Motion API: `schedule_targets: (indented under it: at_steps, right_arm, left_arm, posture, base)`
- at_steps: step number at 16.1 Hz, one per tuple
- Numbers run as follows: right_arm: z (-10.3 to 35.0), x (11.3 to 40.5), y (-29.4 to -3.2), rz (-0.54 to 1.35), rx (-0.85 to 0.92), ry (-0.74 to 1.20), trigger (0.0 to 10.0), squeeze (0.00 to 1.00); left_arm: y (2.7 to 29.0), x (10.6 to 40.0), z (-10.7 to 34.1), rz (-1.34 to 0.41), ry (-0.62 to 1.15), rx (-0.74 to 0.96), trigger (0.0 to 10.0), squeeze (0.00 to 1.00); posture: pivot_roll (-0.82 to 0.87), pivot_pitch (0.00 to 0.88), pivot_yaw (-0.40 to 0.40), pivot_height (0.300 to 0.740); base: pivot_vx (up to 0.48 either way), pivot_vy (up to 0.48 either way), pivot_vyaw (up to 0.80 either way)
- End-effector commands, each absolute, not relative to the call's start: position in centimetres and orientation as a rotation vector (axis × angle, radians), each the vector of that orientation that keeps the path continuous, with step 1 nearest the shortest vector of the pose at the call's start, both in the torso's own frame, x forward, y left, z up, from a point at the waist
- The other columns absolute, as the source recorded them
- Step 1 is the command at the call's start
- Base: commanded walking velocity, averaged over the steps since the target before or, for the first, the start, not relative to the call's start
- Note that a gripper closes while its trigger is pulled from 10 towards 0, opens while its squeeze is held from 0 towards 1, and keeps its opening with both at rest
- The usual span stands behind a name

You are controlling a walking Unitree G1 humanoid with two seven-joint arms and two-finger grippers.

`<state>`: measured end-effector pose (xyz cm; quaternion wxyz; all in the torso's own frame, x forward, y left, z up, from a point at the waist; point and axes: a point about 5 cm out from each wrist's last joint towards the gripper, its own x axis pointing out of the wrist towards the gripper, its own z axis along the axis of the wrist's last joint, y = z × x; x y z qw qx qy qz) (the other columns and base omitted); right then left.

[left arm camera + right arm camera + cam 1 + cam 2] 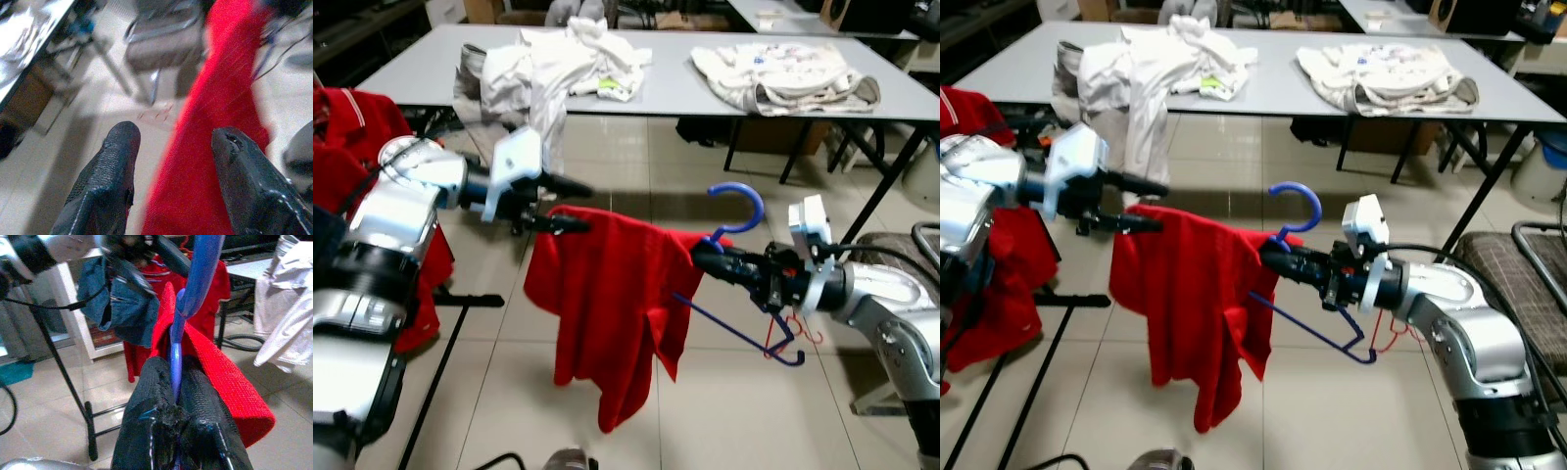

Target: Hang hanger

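1. Holding the blue hanger (pixel 736 210) by its neck, our right gripper (pixel 705 258) has its jaws pressed together on the plastic just below the hook; the right wrist view shows the neck pinched between the two black fingers. We judge this narrow grip the first risk: the hanger can swivel in it.
2. The blue hanger holds one edge of the red shirt (pixel 607 304) up near our left gripper (pixel 570 206). In the left wrist view its fingers (pixel 105 181) stand spread, with red cloth lying against one of them, so the cloth is not clamped there. It may simply slide off the hanger.
3. The shirt hangs in mid-air between our two arms, bunched at the hanger's neck, while the hanger's lower bar (pixel 744 338) sticks out bare below the right gripper. Lifting now could drop the shirt to the tiled floor (pixel 509 392).
4. The rack (pixel 58 357) with a denim garment (pixel 122 308) and other red clothes shows in the right wrist view. We expect the hook could snag them, or miss the rail if the hanger twists.
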<state>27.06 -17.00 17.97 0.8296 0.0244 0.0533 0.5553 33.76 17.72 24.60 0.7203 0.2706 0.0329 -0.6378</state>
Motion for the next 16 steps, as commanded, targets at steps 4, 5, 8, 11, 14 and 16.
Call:
schedule_targets:
  at_steps: [4,5,8,11,14,16]
  right_arm:
    - [18.8,28.4,-16.6,1.066,0.050,0.059,0.0,0.00]
    - [18.8,28.7,-16.5,1.015,0.070,0.054,0.0,0.00]
    - [18.7,28.6,-16.1,0.985,0.139,0.039,0.0,0.00]
    - [18.8,28.6,-15.7,0.980,0.187,0.024,0.0,0.00]
    - [19.2,29.1,-16.0,0.939,0.220,0.020,0.0,0.00]
    - [19.3,29.4,-15.9,0.913,0.243,0.024,0.0,0.00]
  left_arm:
    - [17.0,32.4,24.0,-1.397,0.070,0.518,10.0,0.00]
    - [16.6,33.4,24.4,-1.209,0.025,0.440,10.0,0.20]
    - [13.9,32.7,25.0,-1.010,-0.016,0.139,10.0,1.00]
    - [10.7,31.0,23.4,-0.963,-0.015,0.030,10.0,1.00]
    - [9.2,29.7,23.2,-0.955,0.000,-0.030,10.0,1.00]
    - [9.3,29.8,22.4,-0.826,0.034,0.014,10.0,1.00]
  posture:
    - [0.08,0.000,0.011,0.740]
    - [0.08,0.000,0.012,0.740]
    - [0.08,0.000,0.003,0.740]
    - [0.06,0.000,0.000,0.740]
    - [0.05,0.002,-0.008,0.740]
    - [0.04,0.010,-0.015,0.740]
  base:
    - [0.000,0.000,0.00]
    - [0.000,0.000,0.00]
    - [0.000,0.000,0.00]
    - [0.000,0.000,0.00]
    - [0.000,0.000,0.00]
    - [0.000,0.000,0.00]
